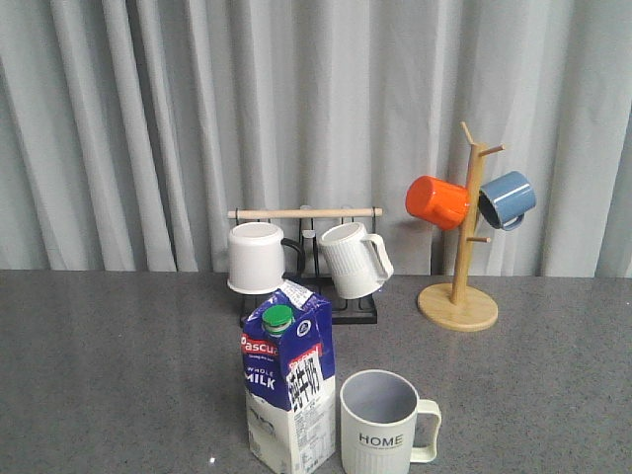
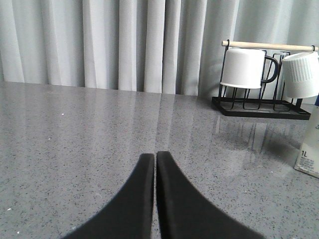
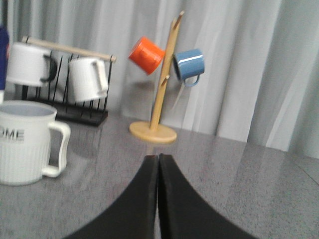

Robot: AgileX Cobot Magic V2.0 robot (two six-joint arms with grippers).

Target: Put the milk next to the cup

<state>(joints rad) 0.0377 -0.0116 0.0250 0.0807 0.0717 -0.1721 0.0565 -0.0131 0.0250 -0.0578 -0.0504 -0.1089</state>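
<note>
Standing upright near the front edge of the grey table (image 1: pixel 99 355), the milk (image 1: pixel 288 387) is sitting just beside the cup (image 1: pixel 380 425), on the cup's left in the front view, the two looking like they are touching or nearly so; cannot tell which. The carton's green cap (image 1: pixel 278 317) is facing forward-left, and "MILK" lettering is showing on the blue upper half. The cup is sitting mouth up, "HOME" facing the camera, handle pointing right.

Left gripper (image 2: pixel 155 158) is hovering over bare tabletop with its black fingers (image 2: pixel 134 199) pressed together, holding nothing. A sliver of the carton is showing at the edge of the left wrist view, apart from the gripper.

Right gripper (image 3: pixel 158 160) is likewise closed tight, fingers (image 3: pixel 177 199) meeting, nothing between them. The cup is showing near it in the right wrist view, not touching.

Behind, a black rack (image 1: pixel 341 308) with a wooden bar is carrying a plain white mug (image 1: pixel 256 258) with a black handle and a white ribbed mug (image 1: pixel 354 259), both hanging tilted. To the right, a wooden mug tree (image 1: pixel 460 286) is holding an orange mug (image 1: pixel 435 201) and a blue mug (image 1: pixel 508 199). Grey curtain (image 1: pixel 148 118) is hanging across the back.
</note>
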